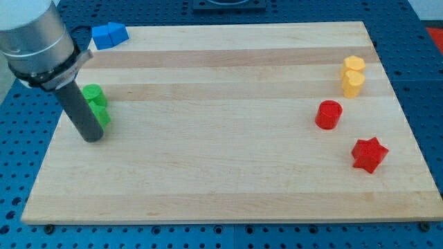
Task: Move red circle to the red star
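The red circle (329, 114) is a short red cylinder at the view's right, standing on the wooden board (221, 173). The red star (369, 153) lies just below and to the right of it, a small gap apart. My tip (92, 138) is at the far left of the board, next to the green blocks and far from both red blocks.
Two green blocks (95, 104) sit just right of my rod at the left. Two blue blocks (109, 34) lie at the top left corner. Two yellow blocks (353, 75) stand at the right, above the red circle.
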Robot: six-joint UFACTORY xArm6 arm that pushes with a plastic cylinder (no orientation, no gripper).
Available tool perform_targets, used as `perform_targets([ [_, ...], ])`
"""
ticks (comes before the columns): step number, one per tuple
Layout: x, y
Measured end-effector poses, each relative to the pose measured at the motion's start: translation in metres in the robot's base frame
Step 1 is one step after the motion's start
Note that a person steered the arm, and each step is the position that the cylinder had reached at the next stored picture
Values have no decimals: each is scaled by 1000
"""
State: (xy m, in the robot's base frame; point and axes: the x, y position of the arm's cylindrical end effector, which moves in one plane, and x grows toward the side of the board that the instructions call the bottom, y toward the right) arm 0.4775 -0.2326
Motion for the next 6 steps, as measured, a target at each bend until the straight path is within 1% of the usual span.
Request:
perform_targets([
  [1, -21, -2],
  [2, -22, -2],
  [3, -20, 27],
  [5, -21, 179],
  [6, -29, 235],
])
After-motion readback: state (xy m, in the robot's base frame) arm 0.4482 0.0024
